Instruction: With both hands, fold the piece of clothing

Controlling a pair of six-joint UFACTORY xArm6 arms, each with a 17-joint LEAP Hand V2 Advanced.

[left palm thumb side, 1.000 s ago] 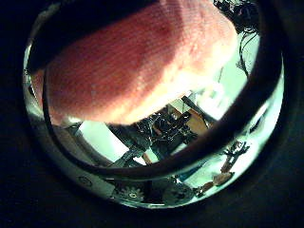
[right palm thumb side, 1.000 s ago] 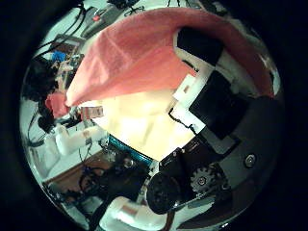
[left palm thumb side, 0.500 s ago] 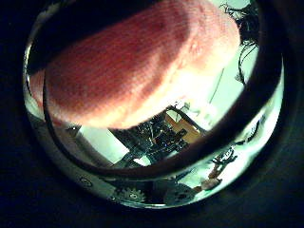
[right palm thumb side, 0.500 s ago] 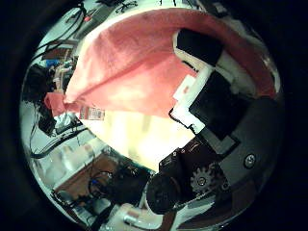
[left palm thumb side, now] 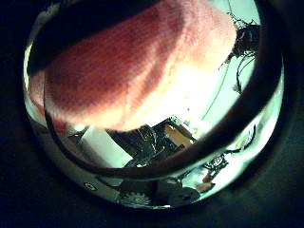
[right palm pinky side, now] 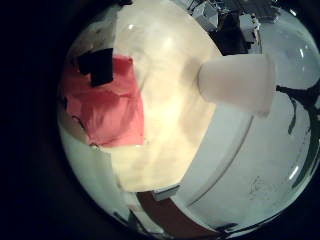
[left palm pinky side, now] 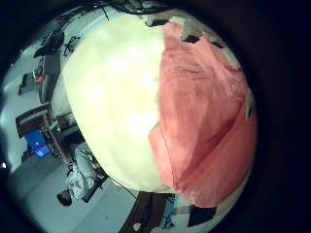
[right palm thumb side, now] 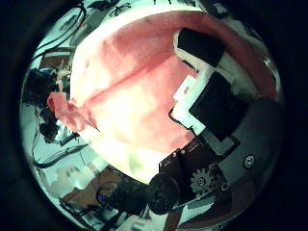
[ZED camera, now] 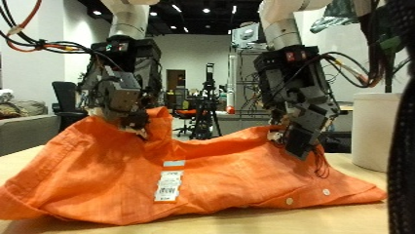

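In the outside view an orange shirt [ZED camera: 195, 175] with a white tag hangs from both hands, its lower part resting on the wooden table [ZED camera: 370, 222]. The shirt fills much of the left thumb side palm view [left palm thumb side: 133, 66] and the right thumb side palm view [right palm thumb side: 135, 91], beside that hand's fingers [right palm thumb side: 217, 91]. It lies on the pale table [left palm pinky side: 107, 97] in the left little finger side palm view [left palm pinky side: 204, 116] and shows in the right little finger side palm view [right palm pinky side: 110, 100].
A white cylindrical container [ZED camera: 376, 122] stands on the table beyond my right hand and shows in the right little finger side palm view [right palm pinky side: 238, 82]. Office chairs and equipment stand behind the table.
In the right thumb side palm view the shirt now covers far more of the picture and hides more of the table. The left thumb side palm view's background has shifted a little.
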